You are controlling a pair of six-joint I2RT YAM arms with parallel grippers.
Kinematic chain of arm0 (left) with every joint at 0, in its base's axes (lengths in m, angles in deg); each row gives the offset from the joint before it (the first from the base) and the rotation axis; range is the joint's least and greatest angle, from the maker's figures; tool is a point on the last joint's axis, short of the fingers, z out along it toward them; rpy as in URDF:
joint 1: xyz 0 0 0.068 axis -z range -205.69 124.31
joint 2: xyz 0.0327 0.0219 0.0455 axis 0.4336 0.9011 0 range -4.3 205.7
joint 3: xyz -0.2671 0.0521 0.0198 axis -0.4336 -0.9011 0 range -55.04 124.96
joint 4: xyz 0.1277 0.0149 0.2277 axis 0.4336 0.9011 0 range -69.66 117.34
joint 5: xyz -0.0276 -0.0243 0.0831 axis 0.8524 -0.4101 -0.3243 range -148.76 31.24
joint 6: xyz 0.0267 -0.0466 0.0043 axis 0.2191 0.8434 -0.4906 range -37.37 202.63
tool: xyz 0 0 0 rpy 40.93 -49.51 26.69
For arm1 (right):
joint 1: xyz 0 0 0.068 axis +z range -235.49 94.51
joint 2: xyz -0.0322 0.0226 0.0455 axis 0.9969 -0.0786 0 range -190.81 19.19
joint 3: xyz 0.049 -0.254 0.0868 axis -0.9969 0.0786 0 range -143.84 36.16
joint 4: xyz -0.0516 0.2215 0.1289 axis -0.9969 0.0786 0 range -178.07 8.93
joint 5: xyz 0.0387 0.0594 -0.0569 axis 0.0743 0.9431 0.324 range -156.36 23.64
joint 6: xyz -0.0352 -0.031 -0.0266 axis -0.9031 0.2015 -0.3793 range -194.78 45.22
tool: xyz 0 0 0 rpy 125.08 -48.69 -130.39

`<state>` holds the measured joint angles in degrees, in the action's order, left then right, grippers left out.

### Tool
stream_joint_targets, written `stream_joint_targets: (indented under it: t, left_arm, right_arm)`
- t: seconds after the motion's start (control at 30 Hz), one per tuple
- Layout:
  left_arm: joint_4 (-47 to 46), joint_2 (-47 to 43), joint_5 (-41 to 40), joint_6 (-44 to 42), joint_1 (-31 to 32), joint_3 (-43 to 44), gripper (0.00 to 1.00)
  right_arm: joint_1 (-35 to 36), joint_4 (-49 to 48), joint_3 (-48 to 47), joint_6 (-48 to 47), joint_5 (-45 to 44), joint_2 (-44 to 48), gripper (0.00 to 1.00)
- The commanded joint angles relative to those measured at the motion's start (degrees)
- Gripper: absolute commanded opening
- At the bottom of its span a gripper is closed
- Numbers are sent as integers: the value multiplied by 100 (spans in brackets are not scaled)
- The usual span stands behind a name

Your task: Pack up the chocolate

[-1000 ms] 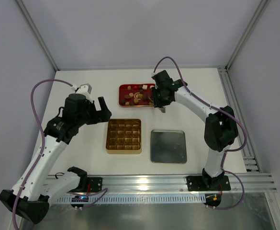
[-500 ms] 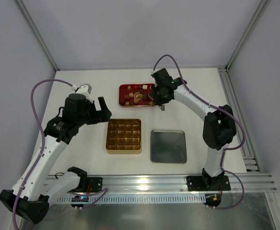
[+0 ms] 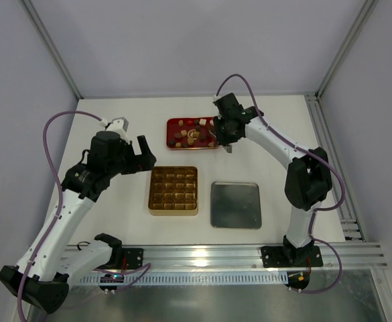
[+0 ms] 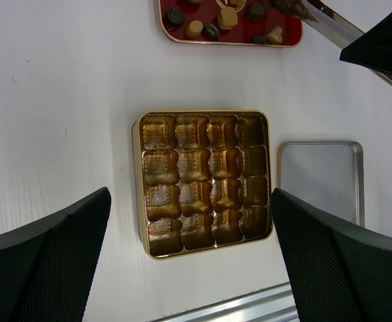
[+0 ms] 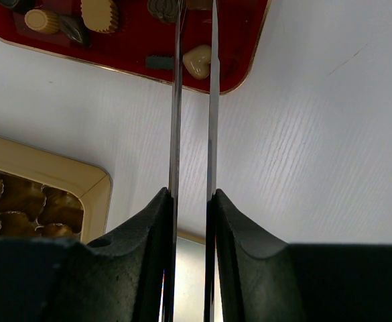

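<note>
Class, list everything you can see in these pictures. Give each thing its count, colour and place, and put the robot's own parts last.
chocolates: over a dozen, dark brown, light brown and cream, in the red tray
red tray: one, red with a gold rim, far middle of the table
gold box: one, gold, four-by-four grid of compartments, nearer than the red tray
silver tray: one, grey metal, right of the gold box
table: one, white
left arm, right arm: white with black joints
left gripper: black, open, raised left of the gold box
right gripper: thin metal blades, over the red tray's right end

No lettering or numbers legible anywhere; marks on the chocolate [image 5: 198,62] perhaps too small
</note>
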<state>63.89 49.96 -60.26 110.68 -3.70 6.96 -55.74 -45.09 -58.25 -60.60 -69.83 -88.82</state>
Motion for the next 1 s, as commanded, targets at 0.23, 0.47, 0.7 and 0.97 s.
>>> stream_joint_targets:
  t: [0.23, 0.47, 0.7, 0.97]
  left_arm:
    - [-101, 50, -96, -37, 6, 181, 100]
    - [4, 120, -447, -28, 6, 427, 100]
    - [233, 111, -738, -10, 6, 691, 100]
    - [312, 85, -791, 42, 6, 770, 100]
  right_arm:
    - [144, 53, 300, 156, 259, 1413, 21]
    - [680, 96, 572, 340, 267, 1870, 22]
    - [1620, 53, 784, 612, 232, 2064, 21]
    - [2595, -158, 723, 841, 223, 1792, 22]
